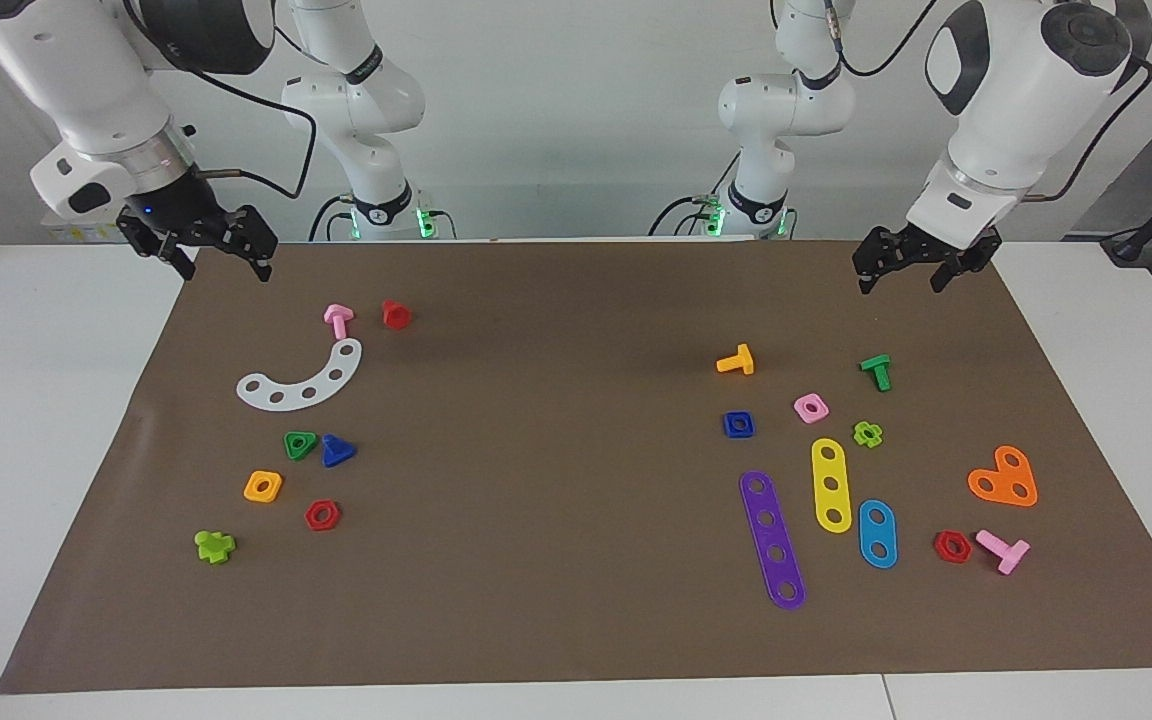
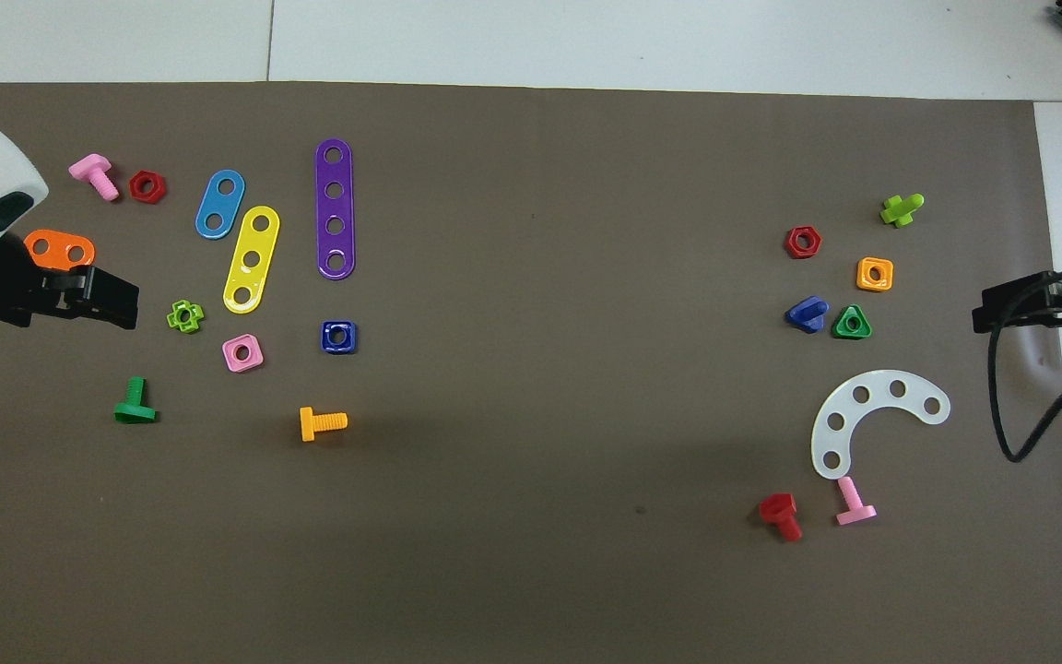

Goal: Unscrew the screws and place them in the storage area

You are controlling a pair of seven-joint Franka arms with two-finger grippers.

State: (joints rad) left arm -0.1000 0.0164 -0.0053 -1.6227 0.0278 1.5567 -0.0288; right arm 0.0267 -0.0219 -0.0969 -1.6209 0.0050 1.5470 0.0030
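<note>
Two dark-blue pieces lie apart on the brown mat. The triangular-headed bolt stands on its head beside a green triangular nut at the right arm's end. The square nut lies flat near a pink square nut at the left arm's end. My right gripper hangs open and empty over the mat's edge at its own end. My left gripper hangs open and empty over the mat's edge at its own end.
Around the blue nut lie purple, yellow and blue strips, an orange heart plate and green and orange bolts. A white curved strip, red bolt and pink bolt lie at the right arm's end.
</note>
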